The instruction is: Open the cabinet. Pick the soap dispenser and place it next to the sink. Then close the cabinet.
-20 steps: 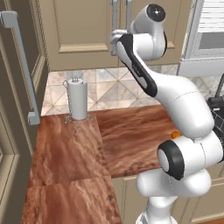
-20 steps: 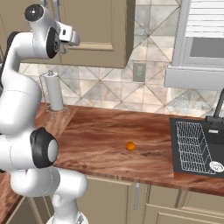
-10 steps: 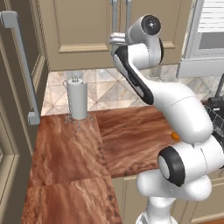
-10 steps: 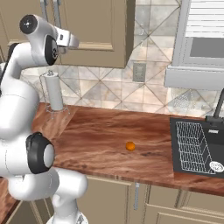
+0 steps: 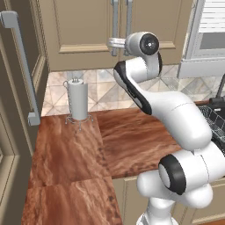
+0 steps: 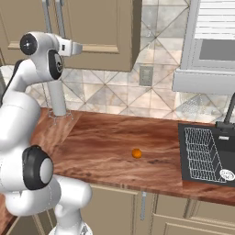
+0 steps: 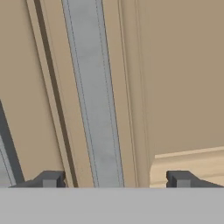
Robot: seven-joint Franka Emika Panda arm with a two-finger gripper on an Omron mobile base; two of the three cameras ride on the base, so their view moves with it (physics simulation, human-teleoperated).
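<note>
I see the cabinet (image 5: pixel 83 35) closed, above the backsplash, its two grey bar handles side by side at the centre seam. In the hand view, one handle (image 7: pixel 94 96) runs between my end effector (image 7: pixel 114 178) fingertips, which stand wide apart, gripping nothing. On the wooden surface (image 6: pixel 114 147) lie a paper towel roll (image 5: pixel 79 100) and an orange ball (image 6: pixel 136 153); the sink (image 6: pixel 204 153) sits far right.

two cabinet handles (image 5: pixel 115 24), one paper towel roll (image 5: pixel 79 100), one, seemingly orange, ball (image 6: pixel 136 153)
</note>
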